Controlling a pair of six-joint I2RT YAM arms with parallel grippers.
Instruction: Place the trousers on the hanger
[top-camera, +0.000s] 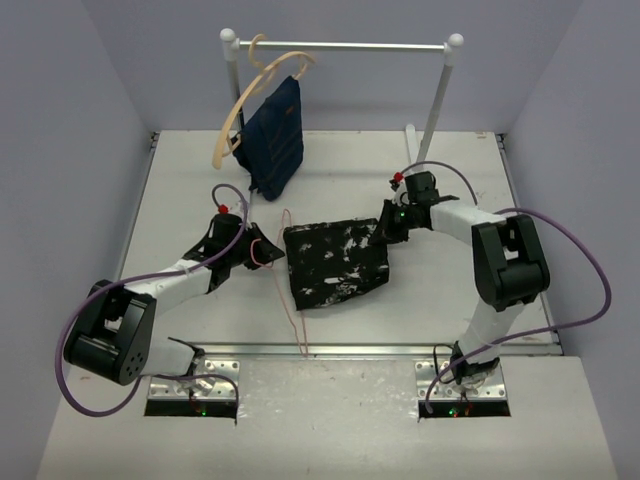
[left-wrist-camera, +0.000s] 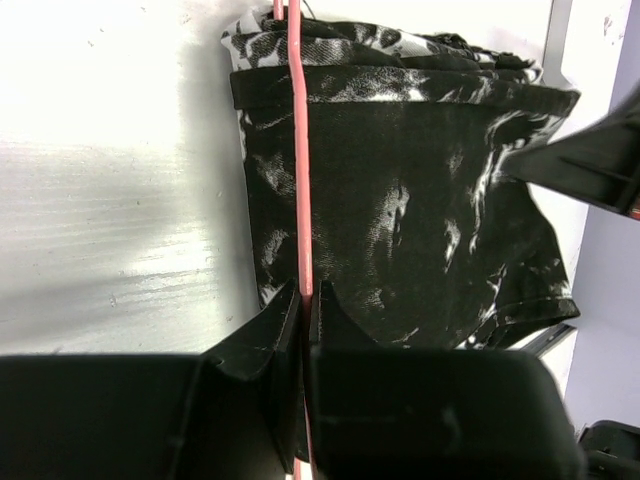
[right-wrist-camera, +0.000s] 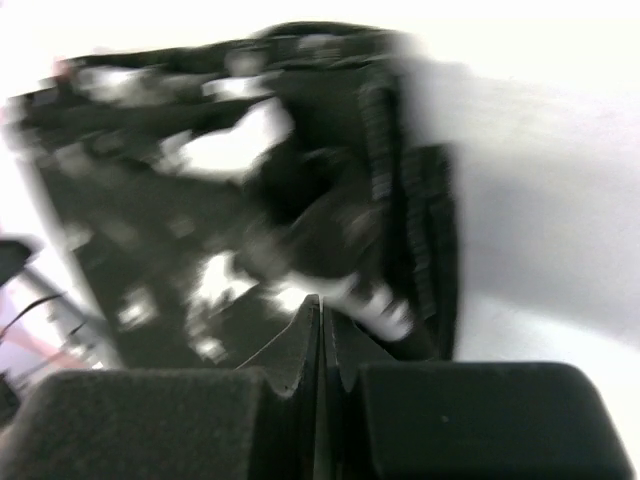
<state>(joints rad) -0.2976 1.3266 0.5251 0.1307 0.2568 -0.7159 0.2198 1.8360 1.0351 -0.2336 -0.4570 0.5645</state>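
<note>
The trousers (top-camera: 335, 262), black with white splotches, lie folded in the middle of the table. The pink wire hanger (top-camera: 292, 300) lies along their left edge, its hook towards my left arm. My left gripper (top-camera: 262, 248) is shut on the hanger's wire. In the left wrist view the wire (left-wrist-camera: 300, 150) runs straight up from the closed jaws (left-wrist-camera: 303, 300) over the trousers' (left-wrist-camera: 420, 200) left side. My right gripper (top-camera: 385, 228) is at the trousers' upper right corner, shut but empty. The right wrist view is blurred, with the jaws (right-wrist-camera: 322, 305) closed above the trousers (right-wrist-camera: 250, 180).
A garment rail (top-camera: 345, 46) stands at the back. A tan wooden hanger (top-camera: 240, 105) with a plain navy garment (top-camera: 275, 135) hangs from it at the left. White walls enclose the table (top-camera: 180, 200) on three sides.
</note>
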